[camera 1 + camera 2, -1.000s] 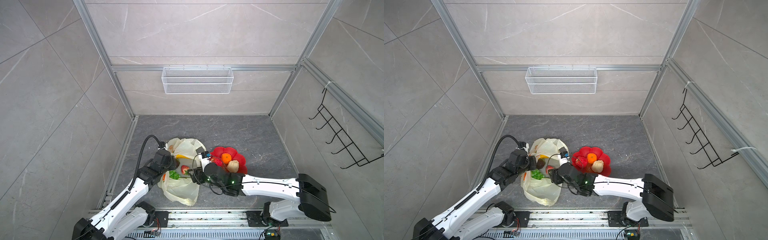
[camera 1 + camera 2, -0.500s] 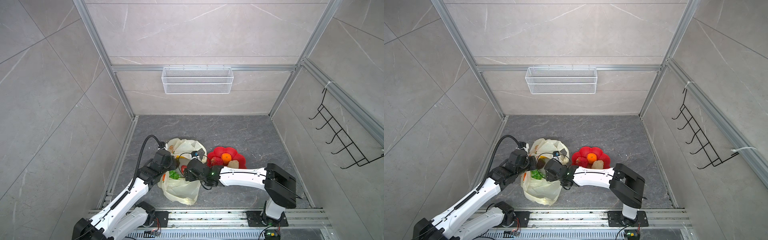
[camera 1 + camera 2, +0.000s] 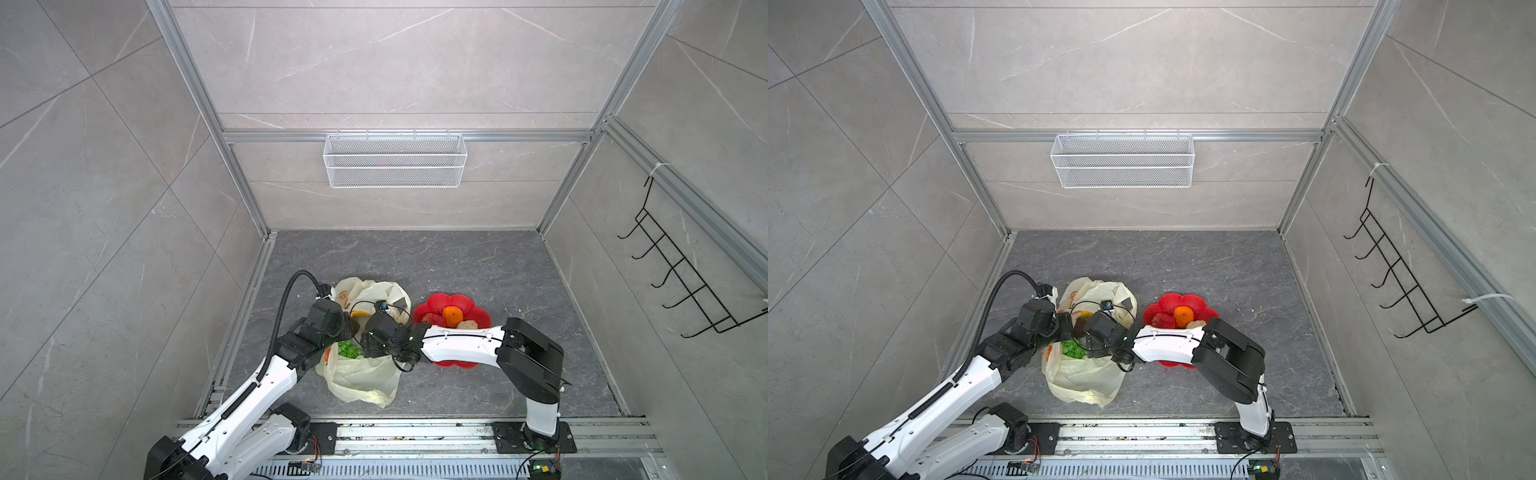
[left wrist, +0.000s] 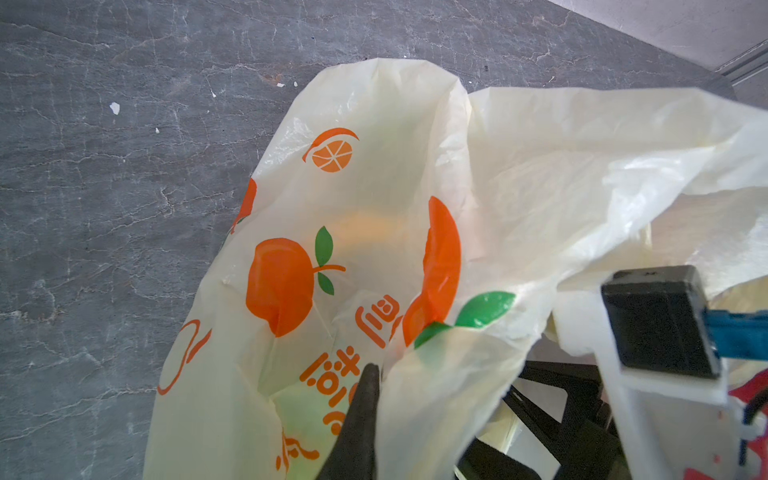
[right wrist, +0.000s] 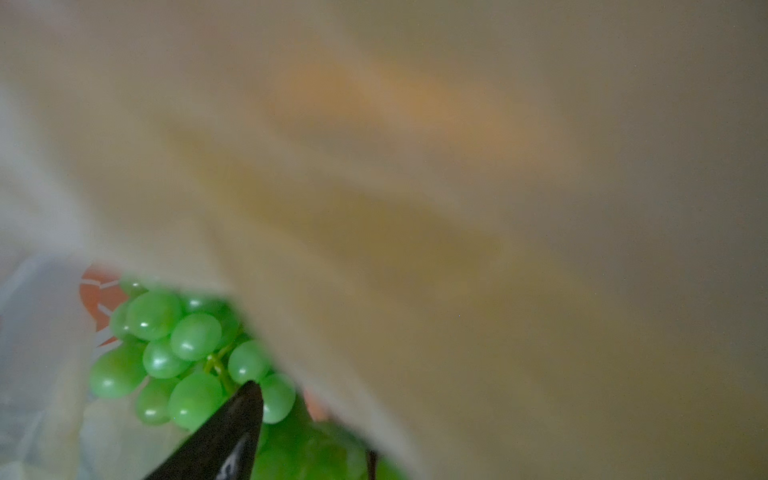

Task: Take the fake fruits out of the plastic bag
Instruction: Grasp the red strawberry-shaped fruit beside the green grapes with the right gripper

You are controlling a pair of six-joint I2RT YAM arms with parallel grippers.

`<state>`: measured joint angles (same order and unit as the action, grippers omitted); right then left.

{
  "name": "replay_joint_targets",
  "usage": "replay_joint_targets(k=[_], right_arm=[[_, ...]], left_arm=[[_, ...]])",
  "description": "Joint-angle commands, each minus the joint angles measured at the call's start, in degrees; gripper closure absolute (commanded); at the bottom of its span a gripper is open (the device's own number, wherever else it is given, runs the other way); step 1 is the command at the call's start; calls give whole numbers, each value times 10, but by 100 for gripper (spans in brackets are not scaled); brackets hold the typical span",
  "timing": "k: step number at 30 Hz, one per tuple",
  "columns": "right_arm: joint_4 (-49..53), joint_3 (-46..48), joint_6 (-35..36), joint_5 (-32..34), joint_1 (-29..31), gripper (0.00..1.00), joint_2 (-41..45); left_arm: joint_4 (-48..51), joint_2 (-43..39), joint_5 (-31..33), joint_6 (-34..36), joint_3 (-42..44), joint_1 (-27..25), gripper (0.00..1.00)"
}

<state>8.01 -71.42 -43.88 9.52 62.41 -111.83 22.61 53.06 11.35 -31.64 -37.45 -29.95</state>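
Left jaws closed, plastic bag (image 4: 540, 166) rim pinched. Right jaws located inside bag; one fingertip (image 5: 237, 415) seen against green grape bunch (image 5: 195, 336); opening not determinable.

Right gripper (image 3: 365, 347): gone from plate (image 3: 440, 301) edge leftward into bag (image 3: 361, 374) mouth, now just over grapes (image 3: 348, 349). Right arm (image 3: 457, 343): elbow raised, forearm across plate's near side.

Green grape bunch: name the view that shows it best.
Right wrist view: the green grape bunch sits close up, single grapes and stem distinct. Both top views show only a small green patch inside the plastic bag; the left wrist view, a green blur through the bag.
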Motion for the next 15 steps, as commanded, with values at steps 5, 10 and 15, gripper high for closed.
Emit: replay_joint_targets(k=[5, 10, 15], right_arm=[[23, -33, 4, -4, -3, 30, -38], [21, -33, 8, -6, -2, 43, -36], [20, -24, 16, -1, -2, 50, -15]], left_arm=[[-12, -10, -10, -7, 9, 2, 90], [-18, -8, -11, -7, 9, 3, 90], [-20, -4, -10, -7, 11, 3, 89]])
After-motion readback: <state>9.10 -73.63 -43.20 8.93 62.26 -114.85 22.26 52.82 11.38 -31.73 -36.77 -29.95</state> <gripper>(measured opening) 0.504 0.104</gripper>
